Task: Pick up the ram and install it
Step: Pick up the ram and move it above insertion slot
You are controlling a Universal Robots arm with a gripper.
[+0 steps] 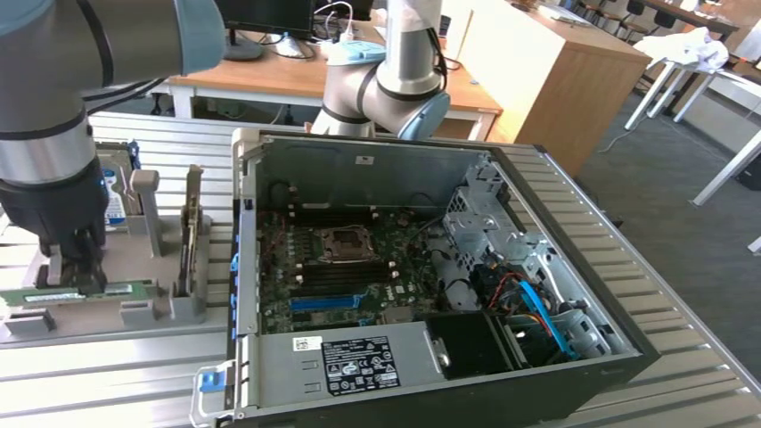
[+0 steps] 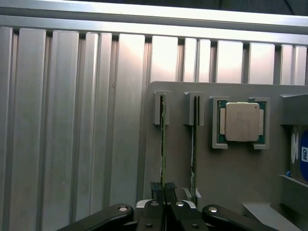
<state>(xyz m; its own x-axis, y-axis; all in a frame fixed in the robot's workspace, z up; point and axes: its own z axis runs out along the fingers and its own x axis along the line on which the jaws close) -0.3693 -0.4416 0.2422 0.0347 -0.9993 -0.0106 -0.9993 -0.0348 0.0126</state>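
Note:
The ram is a long green stick held on edge just above a grey holder at the exterior view's left. My gripper reaches straight down onto it from the arm above. In the wrist view the ram runs edge-on above a slot of the holder, and my gripper is shut on its thin upper edge, one black finger pressed to each side. The ram has been lifted out of its slot.
A second thin stick stands in the neighbouring slot, with the square silver processor and a blue-labelled hard drive beyond. The open computer case with its motherboard lies just to the exterior view's right of the holder, on a ribbed metal table.

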